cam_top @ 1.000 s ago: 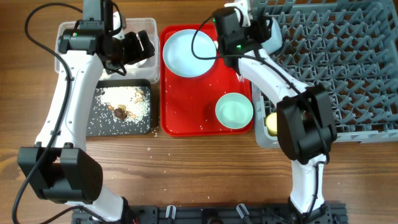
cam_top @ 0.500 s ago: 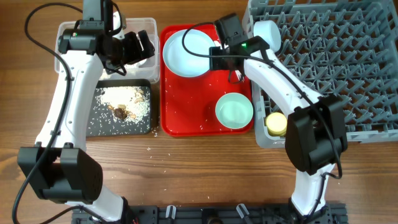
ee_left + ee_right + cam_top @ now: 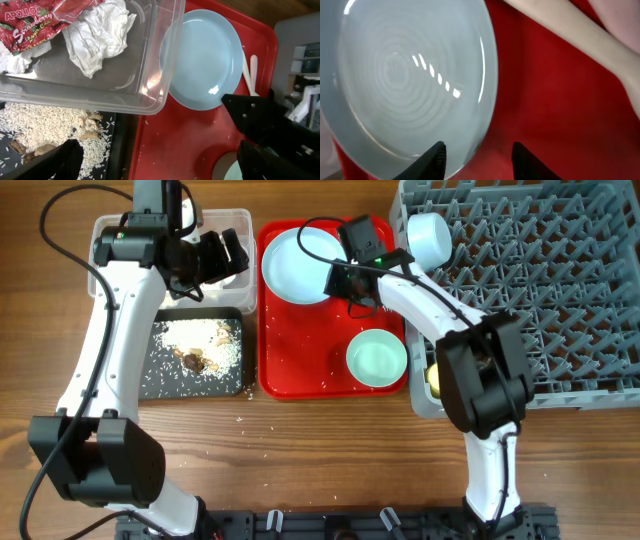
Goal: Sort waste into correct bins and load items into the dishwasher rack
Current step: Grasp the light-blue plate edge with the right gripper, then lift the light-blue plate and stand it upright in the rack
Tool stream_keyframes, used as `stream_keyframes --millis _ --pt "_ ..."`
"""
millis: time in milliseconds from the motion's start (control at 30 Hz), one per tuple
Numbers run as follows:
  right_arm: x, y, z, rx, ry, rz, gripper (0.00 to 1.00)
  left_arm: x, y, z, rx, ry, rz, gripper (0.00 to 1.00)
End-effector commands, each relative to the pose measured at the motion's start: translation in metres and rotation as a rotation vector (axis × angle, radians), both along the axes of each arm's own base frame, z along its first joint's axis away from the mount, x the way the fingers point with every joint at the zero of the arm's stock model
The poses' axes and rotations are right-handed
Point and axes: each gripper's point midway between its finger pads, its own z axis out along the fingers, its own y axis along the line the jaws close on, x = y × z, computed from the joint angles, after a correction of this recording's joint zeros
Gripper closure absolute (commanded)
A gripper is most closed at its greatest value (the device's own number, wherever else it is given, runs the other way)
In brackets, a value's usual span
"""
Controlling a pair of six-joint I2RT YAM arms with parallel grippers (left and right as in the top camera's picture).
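My right jaws: spread, gripping nothing | pale blue plate (image 3: 410,85) on the red tray (image 3: 545,110), its rim in the gap between my fingertips (image 3: 435,160) | my left jaws: spread, empty, over the clear tub (image 3: 147,62).

The white-and-black jointed left arm (image 3: 105,350) rises from its base at the near edge, runs straight away from it, then bends at the far end towards the middle. Its black wrist tilts steeply down there. The black two-finger left gripper (image 3: 232,252) points mostly downward, and in its wrist view (image 3: 150,147) the fingers stand wide apart with nothing between them. The white-and-black jointed right arm (image 3: 430,290) climbs to a bulky black elbow, then reaches slantwise across towards the left arm. The black two-finger right gripper (image 3: 340,282) points downward. In its own view (image 3: 477,150) the two dark fingertips stand parted, gripping nothing.
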Motion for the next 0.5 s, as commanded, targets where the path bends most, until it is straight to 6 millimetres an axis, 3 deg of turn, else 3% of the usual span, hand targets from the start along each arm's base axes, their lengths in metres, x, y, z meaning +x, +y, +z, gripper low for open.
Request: stream_keyframes --millis 0,67,200,300,400,467 --pt "-0.007 0.001 -0.031 -0.01 0.062 -0.019 0.62 0.001 0.002 0.006 0.007 -0.019 0.001 0.0" --pt "-0.013 -0.001 -0.04 -0.023 0.092 -0.019 0.77 0.001 0.002 0.006 0.007 -0.018 0.001 0.0" --pt "-0.025 -0.007 -0.045 -0.05 0.145 -0.019 0.95 0.001 0.002 0.006 0.007 -0.018 0.001 0.0" --pt "-0.027 -0.008 -0.044 -0.053 0.152 -0.019 0.96 0.001 0.002 0.006 0.007 -0.018 0.001 0.0" --pt "-0.019 -0.009 -0.021 -0.042 0.102 0.001 0.96 0.001 0.002 0.006 0.007 -0.018 0.001 0.0" --pt "-0.008 -0.014 0.022 -0.031 0.017 0.036 0.96 0.001 0.002 0.006 0.007 -0.018 0.001 0.0"
